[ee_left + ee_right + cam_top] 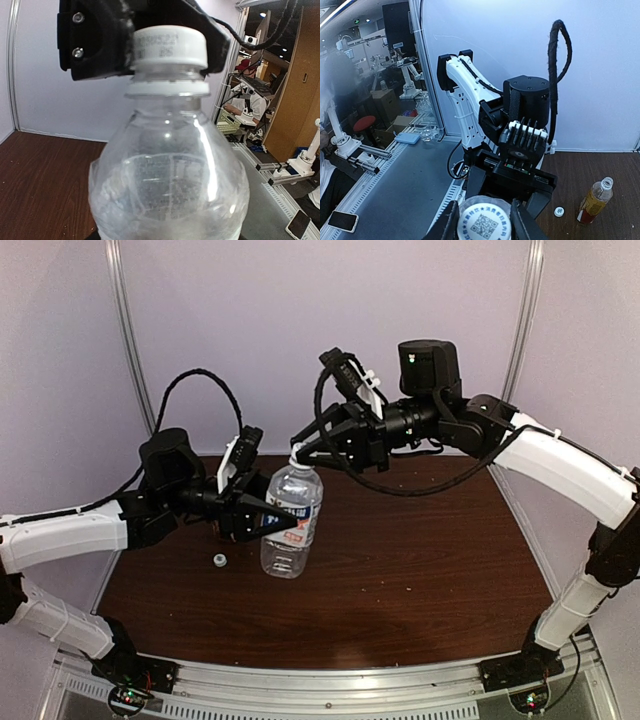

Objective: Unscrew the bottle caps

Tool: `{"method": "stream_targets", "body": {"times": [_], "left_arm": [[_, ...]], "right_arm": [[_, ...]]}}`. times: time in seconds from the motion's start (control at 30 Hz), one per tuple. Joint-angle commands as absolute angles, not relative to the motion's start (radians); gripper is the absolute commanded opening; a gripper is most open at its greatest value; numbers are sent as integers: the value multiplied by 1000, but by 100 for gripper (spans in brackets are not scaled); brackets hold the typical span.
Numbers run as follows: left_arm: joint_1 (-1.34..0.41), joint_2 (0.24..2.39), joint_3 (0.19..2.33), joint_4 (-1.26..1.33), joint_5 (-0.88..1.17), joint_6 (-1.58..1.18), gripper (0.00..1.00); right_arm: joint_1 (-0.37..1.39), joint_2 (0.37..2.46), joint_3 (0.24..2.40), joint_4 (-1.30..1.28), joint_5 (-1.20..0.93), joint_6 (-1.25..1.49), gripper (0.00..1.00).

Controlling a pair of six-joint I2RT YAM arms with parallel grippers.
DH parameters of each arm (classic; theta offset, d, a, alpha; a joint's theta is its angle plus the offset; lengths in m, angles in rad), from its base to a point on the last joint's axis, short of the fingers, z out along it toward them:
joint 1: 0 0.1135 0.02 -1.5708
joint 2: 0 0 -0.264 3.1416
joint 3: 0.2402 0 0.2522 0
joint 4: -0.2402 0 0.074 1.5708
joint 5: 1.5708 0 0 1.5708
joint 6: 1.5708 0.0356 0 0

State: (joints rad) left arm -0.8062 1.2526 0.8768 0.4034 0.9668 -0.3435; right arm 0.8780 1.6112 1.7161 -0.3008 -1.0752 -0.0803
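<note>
**Second cap in hand on the clear bottle**

We are watching the clear bottle (pixel 290 520) held upright above the tabletop (pixel 430 570). The left fingers (pixel 265 518) are clamping its body from the side, steadying it. At its top, the right fingers (pixel 522 225) are pressing in on either side of the white cap (pixel 484 222), which is sitting level on the neck.

On the left arm's side of the clear bottle, the amber bottle (pixel 594 200) is standing with what looks like a bare neck. A loose cap (pixel 559 211) is lying just beside it.

We are judging this as the twisting step on the remaining cap. The next move is calling for a firm pinch and a wrist turn while the left fingers are stopping the body from spinning.
</note>
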Motion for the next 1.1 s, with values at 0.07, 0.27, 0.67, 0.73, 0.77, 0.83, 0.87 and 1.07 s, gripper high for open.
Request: {"method": "stream_targets", "body": {"times": [0.07, 0.27, 0.67, 0.73, 0.77, 0.83, 0.87, 1.07], "left_arm": [[-812, 1260, 895, 553, 997, -340, 33], [-811, 1267, 893, 533, 945, -322, 33], [-811, 1282, 912, 448, 737, -274, 34], [-811, 1281, 917, 421, 677, -261, 34], [-811, 1280, 918, 407, 649, -257, 34], [-811, 1278, 917, 401, 595, -254, 34], [-811, 1277, 915, 399, 572, -254, 34], [-811, 1273, 913, 383, 456, -254, 34]], "right_arm": [[865, 1610, 1720, -344, -984, -43, 45], [865, 1575, 1703, -338, -919, -19, 59], [872, 1473, 1665, -313, -732, 88, 85], [878, 1468, 1669, -292, -655, 135, 86], [881, 1466, 1668, -278, -596, 170, 86], [886, 1471, 1668, -261, -496, 232, 86], [896, 1481, 1672, -263, -448, 258, 86], [937, 1545, 1733, -335, -253, 305, 85]]}}
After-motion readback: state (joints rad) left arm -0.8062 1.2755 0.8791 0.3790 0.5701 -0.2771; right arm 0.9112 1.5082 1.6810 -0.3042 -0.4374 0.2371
